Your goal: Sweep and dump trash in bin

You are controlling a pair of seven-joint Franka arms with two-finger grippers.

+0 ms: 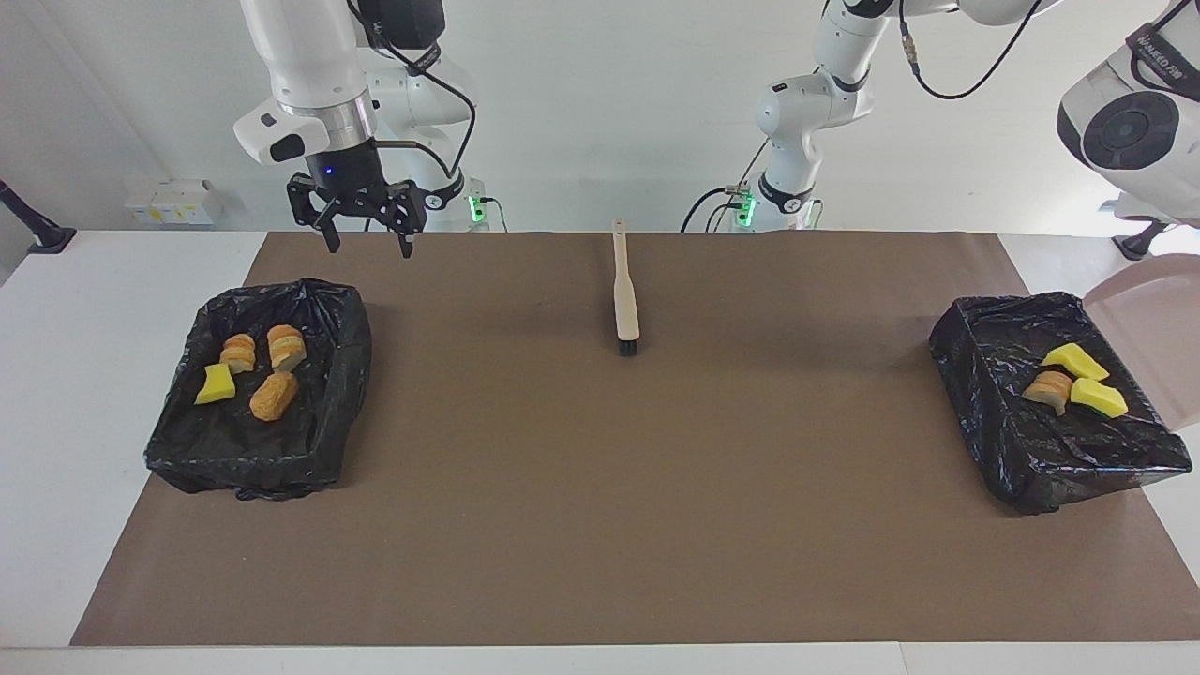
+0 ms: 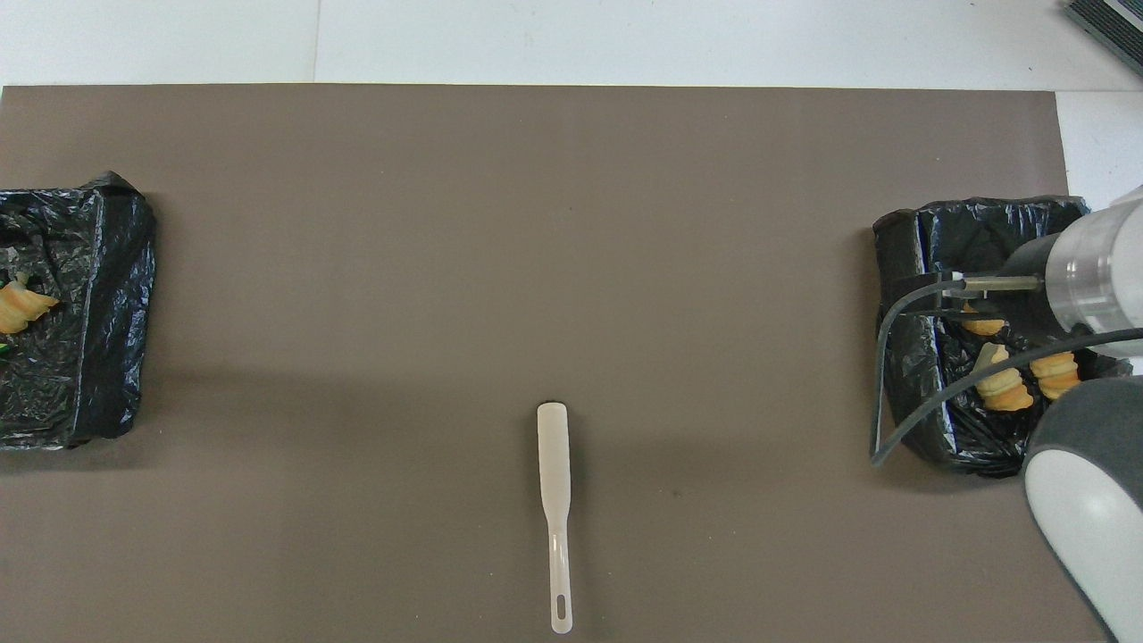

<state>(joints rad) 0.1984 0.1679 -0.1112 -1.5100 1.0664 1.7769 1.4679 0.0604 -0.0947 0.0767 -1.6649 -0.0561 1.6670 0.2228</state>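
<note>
Two bins lined with black bags stand at the table's ends. The bin [image 1: 319,309] at the right arm's end holds several pieces of trash: a yellow sponge [image 1: 216,384] and three bread lumps [image 1: 274,396]. The bin [image 1: 975,375] at the left arm's end holds two yellow sponges [image 1: 1075,360] and a bread lump [image 1: 1048,388]. My right gripper [image 1: 371,246] hangs open and empty in the air by the robots' edge, near its bin [image 2: 911,357]. The beige dustpan [image 1: 1148,328] hangs raised beside the other bin [image 2: 89,268]. The left gripper holding it is out of frame.
A beige brush [image 1: 623,300] with black bristles lies on the brown mat [image 1: 600,525] midway between the bins, close to the robots; it also shows in the overhead view [image 2: 554,500]. White table margins flank the mat. Small boxes [image 1: 169,202] sit by the wall.
</note>
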